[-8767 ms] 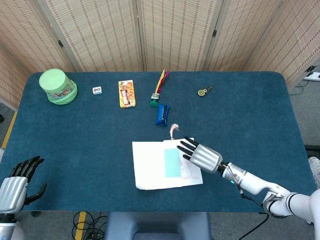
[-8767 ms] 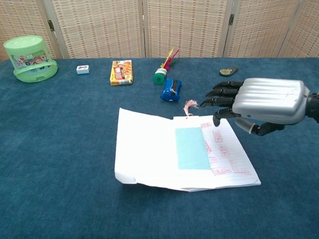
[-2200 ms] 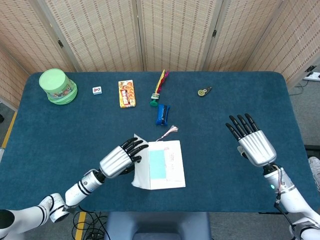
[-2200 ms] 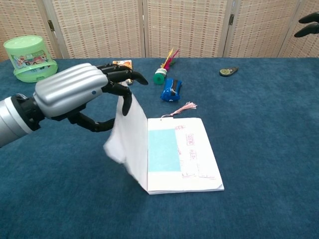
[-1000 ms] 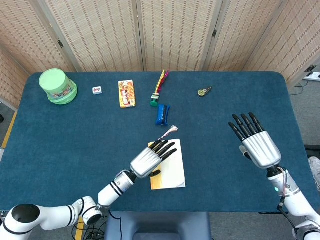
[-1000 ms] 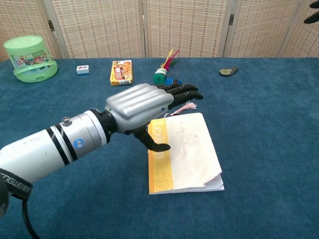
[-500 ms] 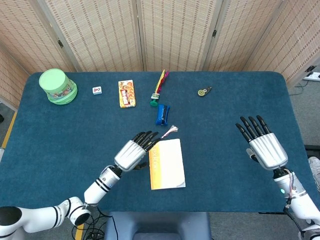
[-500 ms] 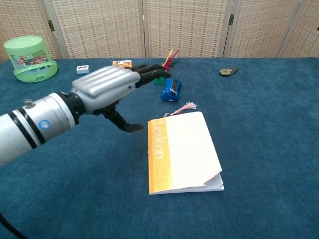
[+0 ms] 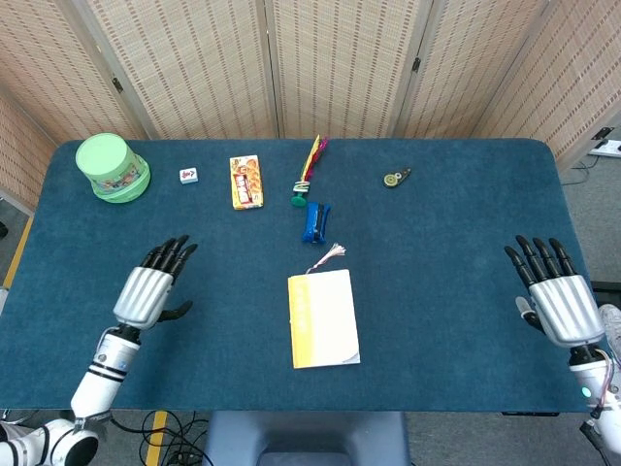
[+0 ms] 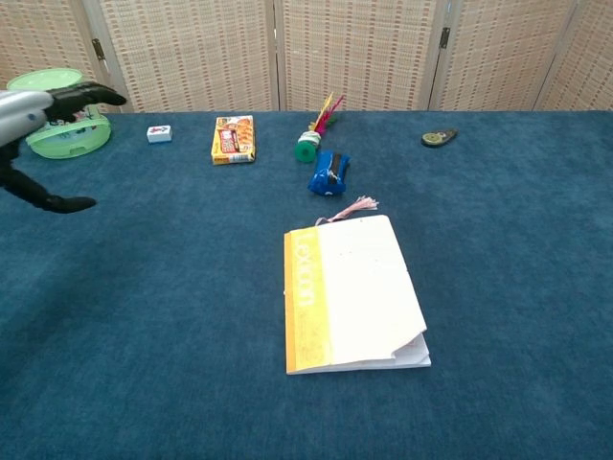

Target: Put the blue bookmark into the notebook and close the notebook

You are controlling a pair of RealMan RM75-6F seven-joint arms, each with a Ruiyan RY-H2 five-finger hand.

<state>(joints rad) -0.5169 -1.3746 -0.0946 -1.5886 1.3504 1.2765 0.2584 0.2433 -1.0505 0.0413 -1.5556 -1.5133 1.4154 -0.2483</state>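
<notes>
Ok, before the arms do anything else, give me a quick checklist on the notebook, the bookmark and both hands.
1. Notebook closed, cover flat: ok, though one lower page corner curls out in the chest view.
2. Bookmark inside: cannot tell directly; only its pink tassel shows at the top edge.
3. Left hand clear of the notebook, holding nothing: ok.
4. Right hand clear, fingers apart, holding nothing: ok.
5. Blue packet apart from the notebook: ok.
</notes>
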